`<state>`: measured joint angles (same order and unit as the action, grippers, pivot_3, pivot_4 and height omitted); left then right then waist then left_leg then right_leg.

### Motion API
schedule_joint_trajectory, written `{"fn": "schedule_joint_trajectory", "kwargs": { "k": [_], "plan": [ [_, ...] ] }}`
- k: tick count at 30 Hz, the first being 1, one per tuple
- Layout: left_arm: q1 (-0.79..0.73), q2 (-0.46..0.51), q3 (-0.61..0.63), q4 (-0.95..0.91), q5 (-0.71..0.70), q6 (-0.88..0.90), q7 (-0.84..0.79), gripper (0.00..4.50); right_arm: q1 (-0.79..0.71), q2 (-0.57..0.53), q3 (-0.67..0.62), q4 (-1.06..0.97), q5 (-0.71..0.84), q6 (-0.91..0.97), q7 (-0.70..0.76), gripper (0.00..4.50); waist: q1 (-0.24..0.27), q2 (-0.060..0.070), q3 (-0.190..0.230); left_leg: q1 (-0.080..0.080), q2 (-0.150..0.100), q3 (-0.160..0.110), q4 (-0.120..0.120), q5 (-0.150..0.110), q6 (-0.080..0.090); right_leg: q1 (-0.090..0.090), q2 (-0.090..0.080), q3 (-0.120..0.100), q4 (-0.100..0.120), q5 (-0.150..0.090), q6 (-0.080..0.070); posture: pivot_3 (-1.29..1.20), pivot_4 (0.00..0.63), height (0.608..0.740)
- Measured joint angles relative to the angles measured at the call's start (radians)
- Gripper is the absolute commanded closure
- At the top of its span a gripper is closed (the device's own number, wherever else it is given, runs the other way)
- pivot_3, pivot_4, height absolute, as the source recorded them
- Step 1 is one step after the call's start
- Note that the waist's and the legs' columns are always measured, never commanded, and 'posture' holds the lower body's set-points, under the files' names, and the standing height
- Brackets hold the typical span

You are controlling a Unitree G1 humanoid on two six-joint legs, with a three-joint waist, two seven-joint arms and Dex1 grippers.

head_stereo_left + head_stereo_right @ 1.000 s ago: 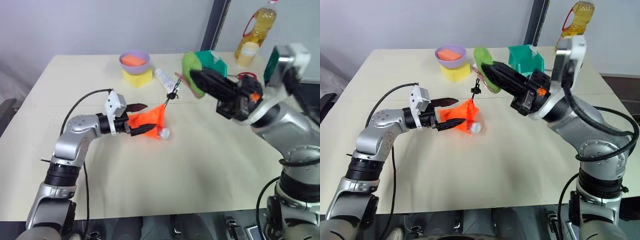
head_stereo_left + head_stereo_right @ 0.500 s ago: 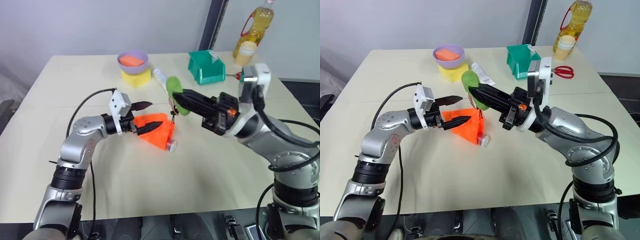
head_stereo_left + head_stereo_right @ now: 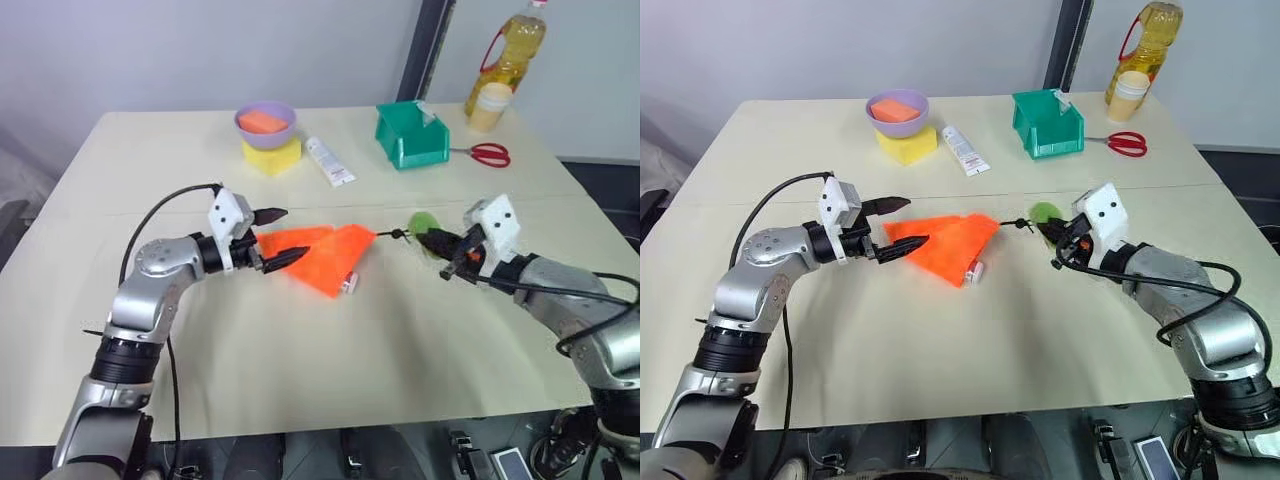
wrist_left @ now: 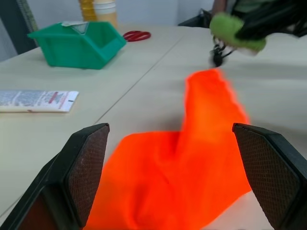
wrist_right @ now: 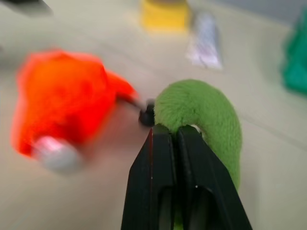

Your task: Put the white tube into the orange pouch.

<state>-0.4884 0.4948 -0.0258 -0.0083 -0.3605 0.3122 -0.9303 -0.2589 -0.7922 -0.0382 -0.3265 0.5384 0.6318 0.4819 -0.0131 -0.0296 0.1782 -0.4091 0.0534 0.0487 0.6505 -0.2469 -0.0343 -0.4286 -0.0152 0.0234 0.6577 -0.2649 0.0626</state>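
The orange pouch (image 3: 945, 243) lies on the tabletop (image 3: 940, 350), the white tube (image 3: 975, 272) poking from its mouth. The left tool (image 3: 895, 224) stands spread around one end; the right tool (image 3: 1060, 247) pinches the green disc (image 3: 1043, 216). Next, probably, push the tube fully inside.

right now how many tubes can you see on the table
2. The wider white tube with a flat crimped end lies on the table between the yellow block and the green bin. The white tube pokes its cap out of the orange pouch.

Green disc (image 5: 201, 115) pinched beside the orange pouch (image 5: 62, 96).
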Motion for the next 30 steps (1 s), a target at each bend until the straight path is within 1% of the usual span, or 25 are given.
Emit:
{"fn": "schedule_joint_trajectory", "kwargs": {
  "k": [1,4,8,14,16,17,19,20,22,26,30],
  "plan": [
    [-0.001,-0.006,0.000,0.011,0.004,-0.005,0.005,0.06,0.000,-0.001,0.020,0.007,-0.029,-0.005,0.009,2.50,0.000,0.000,0.000,0.000,0.000,0.000,0.000,0.000,0.000,0.000,0.000,0.000,0.000,0.000,0.000,0.00,0.150,0.731],
    [-0.008,-0.015,0.000,0.023,0.017,-0.018,0.016,0.06,0.018,-0.006,0.057,0.003,-0.105,-0.052,0.038,1.03,0.001,0.000,0.000,0.000,0.000,0.000,0.000,0.000,0.000,0.000,0.000,0.000,0.000,0.000,0.000,0.00,0.150,0.731],
    [-0.007,-0.017,-0.006,0.021,0.025,-0.019,0.016,0.06,0.055,-0.005,0.066,-0.023,-0.163,-0.124,0.077,1.03,0.001,0.000,0.000,0.000,0.000,0.000,0.000,0.000,0.000,0.000,0.000,0.000,0.000,0.000,0.000,0.00,0.150,0.731],
    [0.035,-0.017,-0.061,-0.073,0.023,0.013,-0.006,0.06,0.073,0.029,0.031,-0.109,-0.120,-0.139,0.148,1.03,0.000,0.000,0.000,0.000,0.000,0.000,0.000,0.000,0.000,0.000,0.000,0.000,0.000,0.000,0.000,0.00,0.150,0.731],
    [0.051,-0.016,-0.066,-0.086,0.021,0.029,-0.002,0.06,0.067,0.042,0.062,-0.126,-0.132,-0.141,0.164,1.57,-0.003,0.000,0.000,0.001,0.000,0.000,0.000,0.000,0.000,0.000,0.000,0.000,0.000,0.000,0.000,0.00,0.150,0.731],
    [0.055,-0.016,-0.067,-0.087,0.022,0.035,0.000,0.06,0.062,0.058,0.099,-0.125,-0.152,-0.144,0.167,1.93,-0.003,0.000,0.000,0.001,0.001,0.000,0.000,0.000,0.000,0.000,0.001,0.000,0.000,0.000,0.000,0.00,0.150,0.731],
    [0.059,-0.014,-0.067,-0.087,0.022,0.036,0.007,0.06,0.048,0.091,0.173,-0.113,-0.205,-0.151,0.163,2.86,-0.002,0.000,0.000,0.001,0.001,0.000,0.001,0.000,0.000,0.000,0.001,0.000,0.001,0.000,0.000,0.00,0.150,0.731],
    [0.063,-0.012,-0.065,-0.088,0.023,0.035,0.013,0.06,0.033,0.107,0.214,-0.097,-0.246,-0.166,0.155,3.44,-0.002,0.000,0.000,0.001,0.001,0.000,0.001,0.000,0.000,0.000,0.001,0.000,0.001,0.000,0.000,0.00,0.150,0.731],
    [0.074,-0.003,-0.064,-0.089,0.025,0.035,0.023,0.06,-0.001,0.117,0.278,-0.056,-0.341,-0.206,0.135,4.41,-0.002,0.000,0.000,0.001,0.000,0.000,0.001,0.000,0.000,0.000,0.001,0.000,0.002,0.000,0.000,0.00,0.150,0.731],
    [0.120,0.030,-0.027,-0.094,0.021,0.052,0.043,0.06,-0.038,0.137,0.332,0.012,-0.479,-0.296,0.111,4.47,0.000,0.000,0.000,0.001,0.000,0.000,0.001,0.000,0.000,0.000,0.000,0.000,0.001,0.000,0.000,0.00,0.150,0.731],
    [0.159,0.079,0.030,-0.100,0.012,0.057,0.050,0.06,-0.050,0.169,0.346,0.043,-0.520,-0.332,0.124,4.47,0.000,0.000,0.000,0.001,0.001,0.000,0.001,0.000,0.000,0.000,0.000,0.000,0.001,0.000,0.000,0.00,0.150,0.731]
  ]
}}
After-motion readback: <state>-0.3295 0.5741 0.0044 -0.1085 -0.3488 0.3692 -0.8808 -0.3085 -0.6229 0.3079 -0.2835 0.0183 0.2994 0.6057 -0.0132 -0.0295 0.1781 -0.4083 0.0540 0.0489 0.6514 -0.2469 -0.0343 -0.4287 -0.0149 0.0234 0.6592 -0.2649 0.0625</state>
